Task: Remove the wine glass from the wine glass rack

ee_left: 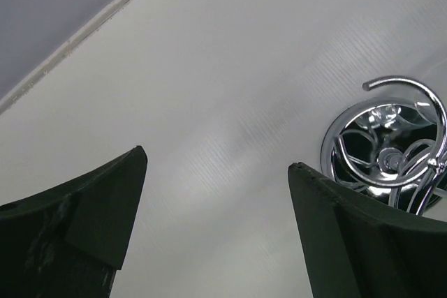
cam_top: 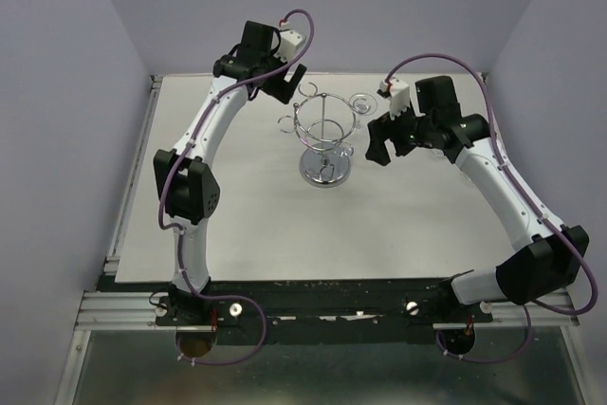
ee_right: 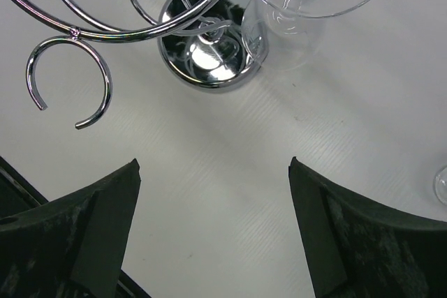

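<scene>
wine glass point(ee_right: 286, 22) hung bowl-down from a far-right loop of the wine glass rack point(cam_top: 323, 139), mid table point(cam_top: 247, 225) | i saw the right gripper point(ee_right: 213, 162) just right of the rack, jaws wide, holding nothing | left gripper point(ee_left: 216, 158) at the rack's far left, jaws wide too | empty loop point(ee_right: 70, 78) jutted beside the glass

Pale grey table point(cam_top: 256, 225), lilac walls point(cam_top: 57, 64) on three sides, aluminium rail point(cam_top: 114, 308) along near edge

Wine glass point(ee_right: 283, 29) cropped by the top edge, wine glass rack point(ee_left: 380, 148) cut off at the left edge.
</scene>
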